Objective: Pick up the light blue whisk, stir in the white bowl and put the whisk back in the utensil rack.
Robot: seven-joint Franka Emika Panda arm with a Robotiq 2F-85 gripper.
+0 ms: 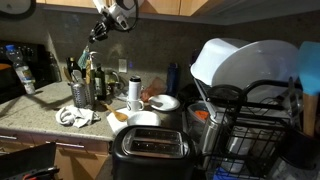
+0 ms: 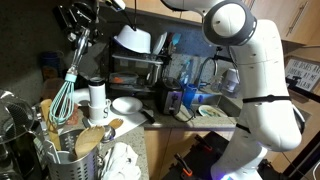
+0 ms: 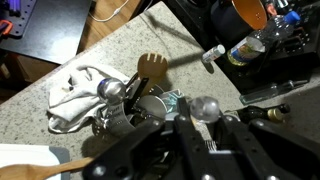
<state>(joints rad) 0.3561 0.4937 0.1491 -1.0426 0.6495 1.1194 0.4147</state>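
Note:
My gripper (image 2: 82, 30) is shut on the top of the light blue whisk's handle and holds the whisk upright. The whisk's pale blue looped head (image 2: 62, 100) hangs just above the utensil rack (image 2: 62, 152), a silvery mesh cup that holds wooden spoons. In an exterior view the gripper (image 1: 98, 32) is high above the rack (image 1: 80, 94). In the wrist view the fingers (image 3: 205, 130) clamp the silvery handle below its round end knob (image 3: 205, 107). A white bowl (image 1: 163, 102) sits on the counter beside the rack and also shows in an exterior view (image 2: 128, 104).
A white cloth (image 3: 75, 92) lies beside the rack. Bottles (image 1: 93, 75) and a white cup (image 1: 134, 90) stand behind it. A toaster (image 1: 150, 148) is at the counter's front. A black wire dish rack (image 1: 255, 125) with a large white bowl stands to one side.

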